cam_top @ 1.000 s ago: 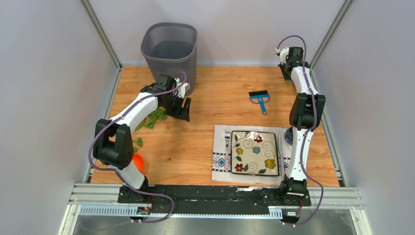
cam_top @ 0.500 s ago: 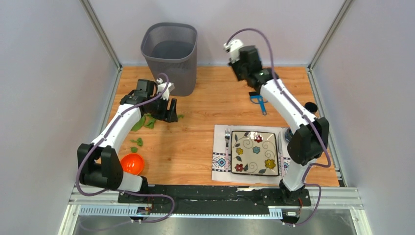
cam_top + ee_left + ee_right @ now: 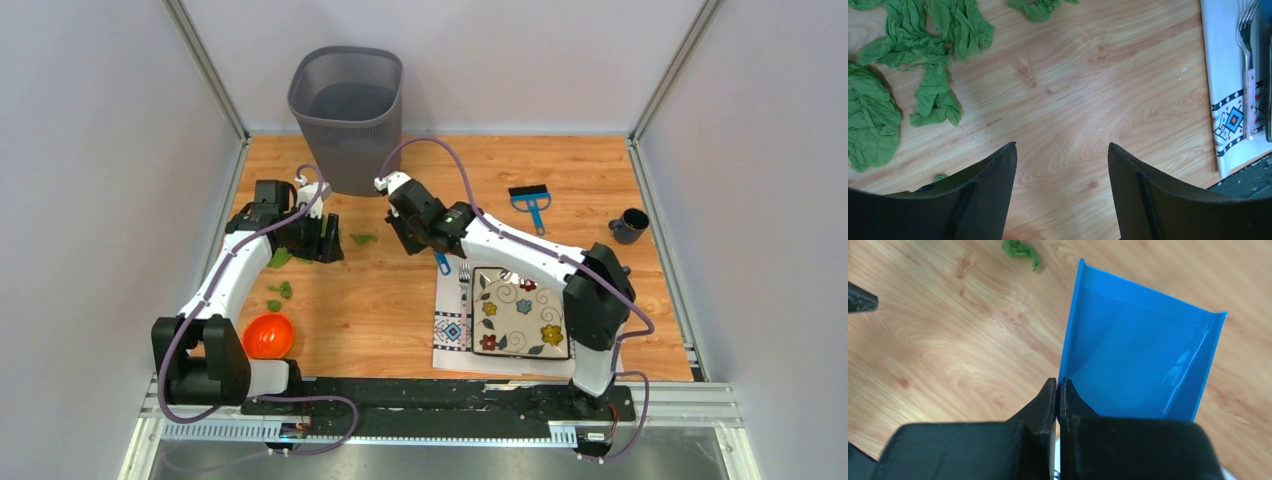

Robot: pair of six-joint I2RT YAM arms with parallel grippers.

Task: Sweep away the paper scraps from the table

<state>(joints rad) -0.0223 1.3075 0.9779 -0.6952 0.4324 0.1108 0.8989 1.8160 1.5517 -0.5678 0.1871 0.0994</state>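
Note:
Green paper scraps (image 3: 280,258) lie on the wooden table (image 3: 400,300) at the left, with one loose bit (image 3: 362,238) further right and two small bits (image 3: 283,290) nearer. In the left wrist view the scraps (image 3: 923,45) fill the upper left. My left gripper (image 3: 328,243) is open and empty just right of the cluster; it also shows in the left wrist view (image 3: 1061,150). My right gripper (image 3: 408,235) is shut on the side wall of a blue dustpan (image 3: 1138,360), held over the table right of the loose bit (image 3: 1020,249); in its wrist view the gripper (image 3: 1058,385) pinches that wall.
A grey mesh bin (image 3: 345,95) stands at the back left. A blue brush (image 3: 528,200) lies at the back right, with a dark cup (image 3: 630,225) near the right wall. A placemat (image 3: 452,330) with plate (image 3: 520,312) and fork (image 3: 464,280) lies front right. An orange bowl (image 3: 268,335) sits front left.
My right arm has swung from the back right corner across to the middle, beside the scraps, now with the dustpan in its gripper. My left gripper has drawn back to the left.

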